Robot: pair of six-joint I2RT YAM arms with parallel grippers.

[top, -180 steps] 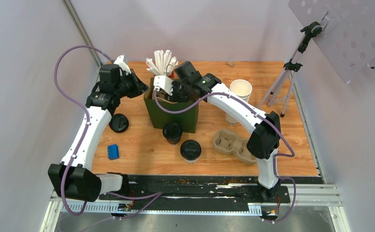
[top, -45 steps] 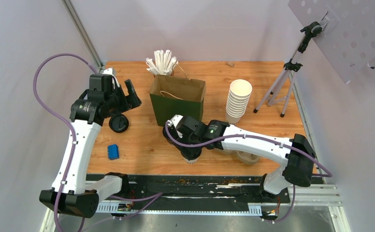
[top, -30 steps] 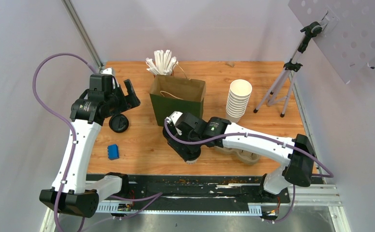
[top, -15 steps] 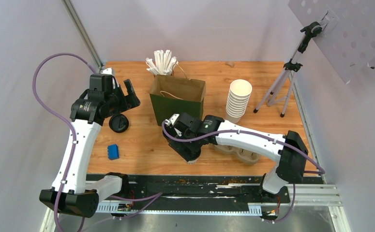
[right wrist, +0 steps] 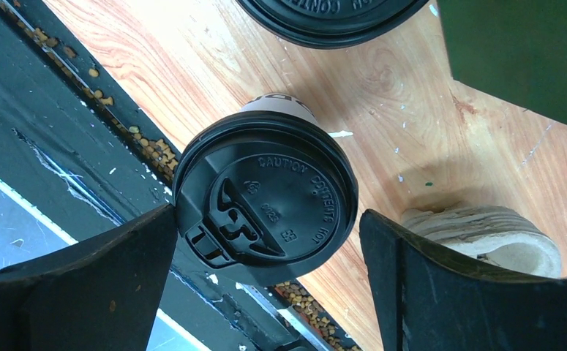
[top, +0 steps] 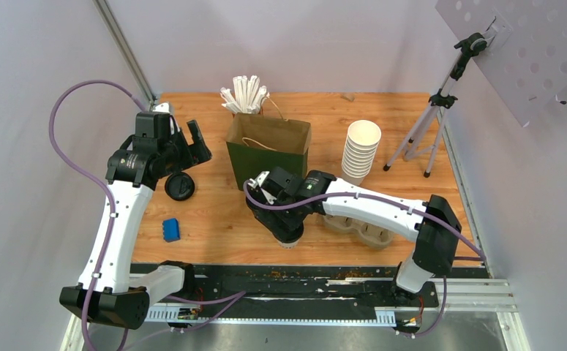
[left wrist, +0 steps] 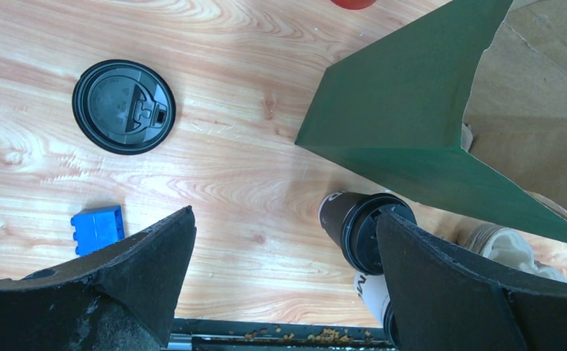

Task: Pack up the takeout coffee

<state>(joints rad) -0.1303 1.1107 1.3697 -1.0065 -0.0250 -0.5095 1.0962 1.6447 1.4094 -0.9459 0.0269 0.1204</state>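
Note:
Two takeout coffees, one dark and one white paper cup with black sip lids, stand in front of the green paper bag (top: 269,157). In the right wrist view the nearer coffee (right wrist: 265,197) sits between my right gripper's (right wrist: 269,227) open jaws. The left finger is at the lid's rim and the right finger stands a little off it. The other coffee's lid (right wrist: 331,18) shows at the top. From above, my right gripper (top: 286,228) covers this cup (top: 289,243). My left gripper (top: 198,142) hangs open and empty left of the bag. Its wrist view shows both coffees (left wrist: 361,227).
A loose black lid (top: 180,186) and a blue block (top: 170,229) lie at the left. A pulp cup carrier (top: 364,228) lies right of the coffees. A stack of lidless white cups (top: 361,150), a cup of straws (top: 245,93) and a tripod (top: 430,124) stand behind.
My right gripper has settled lower around the near coffee and its jaws have widened. Its elbow has swung right. The left arm has moved and its gripper has opened.

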